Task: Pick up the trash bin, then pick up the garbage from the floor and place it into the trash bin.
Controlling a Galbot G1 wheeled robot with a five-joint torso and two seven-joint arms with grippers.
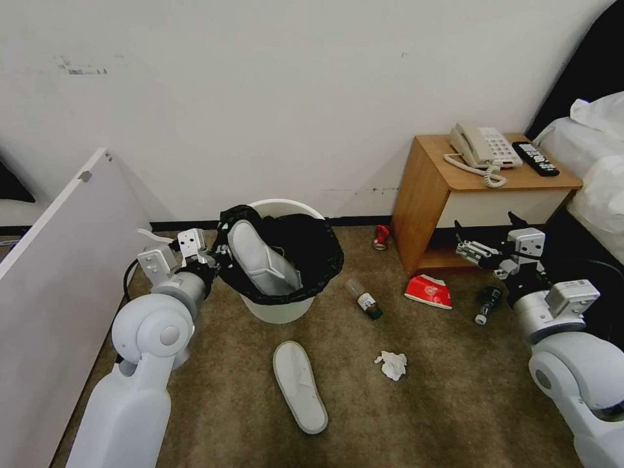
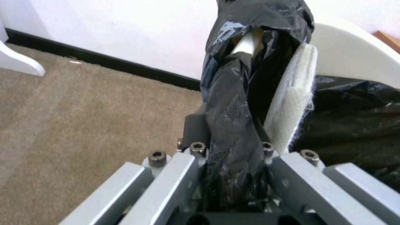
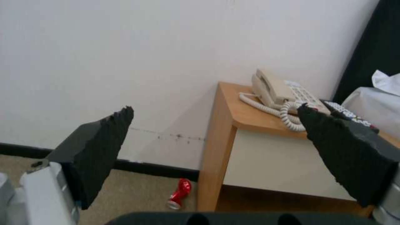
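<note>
The trash bin (image 1: 281, 309) is a white bucket lined with a black bag, held up off the carpet near the wall. My left gripper (image 1: 217, 255) is shut on its bagged rim (image 2: 233, 118) at the left side. One white slipper (image 1: 261, 259) (image 2: 292, 106) lies inside the bin. More garbage is on the floor: a second slipper (image 1: 300, 385), a tissue (image 1: 392, 364), a small bottle (image 1: 365, 301), a red packet (image 1: 429, 290), a dark bottle (image 1: 486, 304) and a red can (image 1: 381, 236) (image 3: 179, 193). My right gripper (image 1: 486, 229) (image 3: 214, 111) hovers open and holds nothing, in front of the nightstand.
A wooden nightstand (image 1: 422, 195) (image 3: 233, 115) carries a beige telephone (image 1: 481, 146) (image 3: 279, 90) and a black remote (image 1: 535, 158). White bedding (image 1: 598, 162) lies at the far right. A white panel (image 1: 58, 260) leans on the left. Open carpet lies in front of the bin.
</note>
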